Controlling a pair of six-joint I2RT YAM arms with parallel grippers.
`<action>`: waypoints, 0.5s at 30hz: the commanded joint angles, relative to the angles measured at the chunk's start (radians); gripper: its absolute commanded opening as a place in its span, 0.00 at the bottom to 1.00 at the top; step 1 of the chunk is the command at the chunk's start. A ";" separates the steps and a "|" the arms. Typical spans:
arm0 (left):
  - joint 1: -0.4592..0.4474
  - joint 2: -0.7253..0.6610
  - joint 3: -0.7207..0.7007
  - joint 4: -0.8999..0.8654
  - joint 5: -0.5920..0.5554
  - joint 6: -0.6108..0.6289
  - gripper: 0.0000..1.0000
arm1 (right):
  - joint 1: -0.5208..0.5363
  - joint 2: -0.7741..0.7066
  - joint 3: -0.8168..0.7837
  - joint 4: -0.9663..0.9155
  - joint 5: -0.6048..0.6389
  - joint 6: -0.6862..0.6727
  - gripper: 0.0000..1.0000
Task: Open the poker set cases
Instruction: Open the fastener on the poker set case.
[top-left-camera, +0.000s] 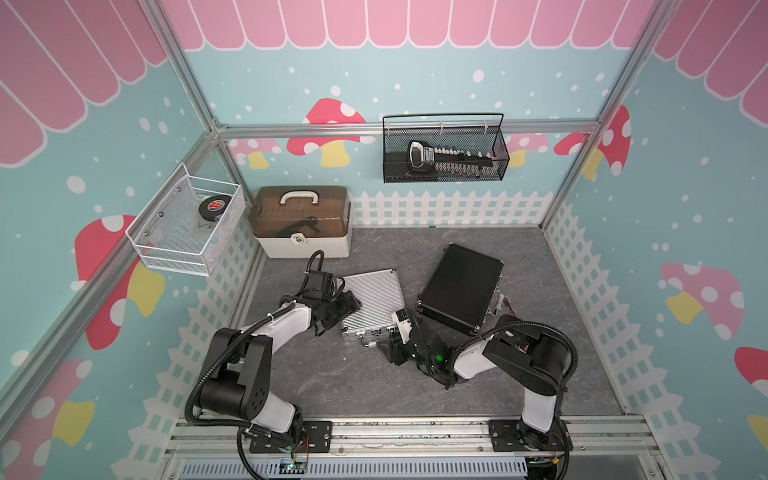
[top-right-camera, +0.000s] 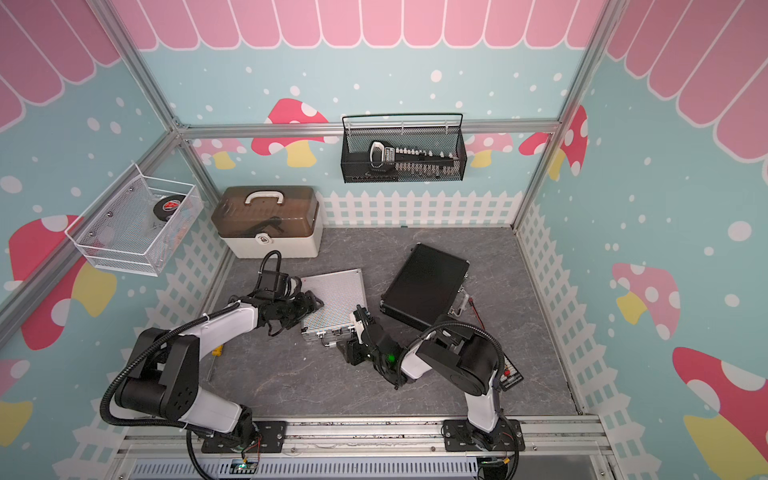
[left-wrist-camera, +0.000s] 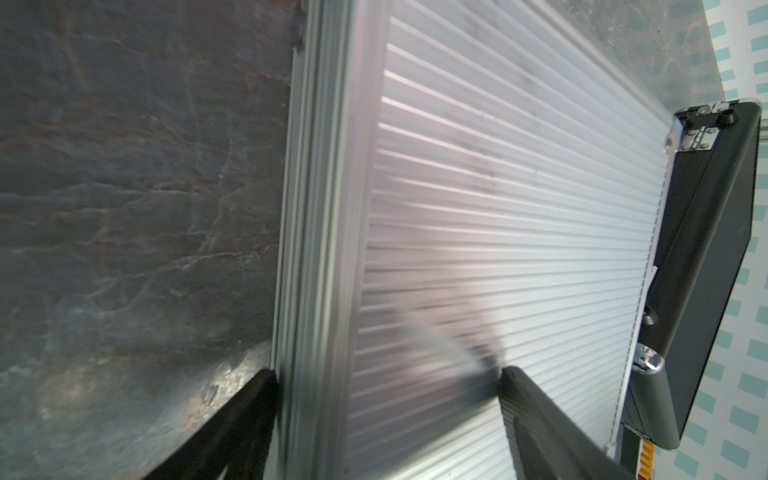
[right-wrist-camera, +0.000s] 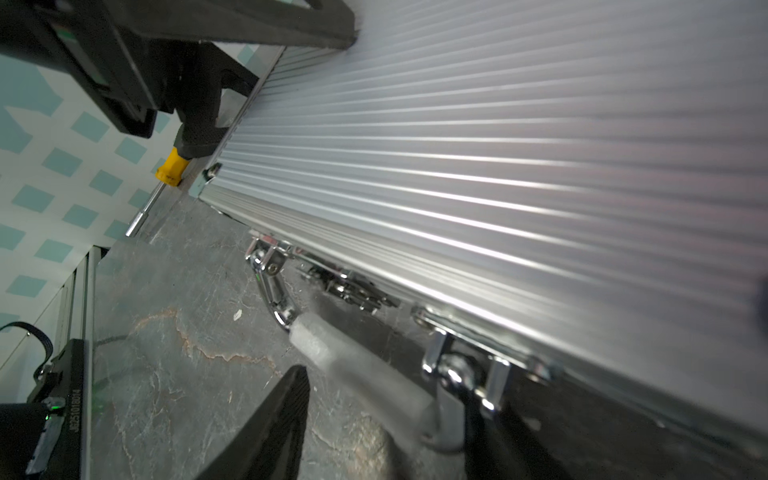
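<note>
You are viewing an early stage: both poker set cases are lying flat and shut on the grey, stone-veined desk (top-left-camera: 353, 382), the ribbed silver aluminium case (top-left-camera: 374, 299) left of the larger black case (top-left-camera: 461, 286). Your left pincer (left-wrist-camera: 386, 374) is standing open astride the silver case's side rim. Your right pincer (right-wrist-camera: 390, 399) is gaping around its chrome-ended handle (right-wrist-camera: 361, 374), beside the chrome latches (right-wrist-camera: 353, 291), clamping nothing. Both lids are awaiting opening.

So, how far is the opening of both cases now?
Done: nothing; silver case and black case both lie shut. In hand: left pincer straddles the silver case's side edge, right pincer is at its front latches. Remaining: both lids, black case untouched.
</note>
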 joint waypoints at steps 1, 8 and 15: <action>-0.004 0.023 -0.017 -0.020 0.027 -0.002 0.82 | 0.009 0.008 -0.003 0.113 -0.060 0.008 0.51; -0.005 0.026 -0.019 -0.019 0.034 -0.007 0.82 | 0.008 0.005 -0.011 0.108 -0.034 0.033 0.49; -0.018 0.002 -0.025 -0.020 0.027 -0.013 0.82 | 0.008 0.011 -0.016 0.162 -0.029 0.179 0.51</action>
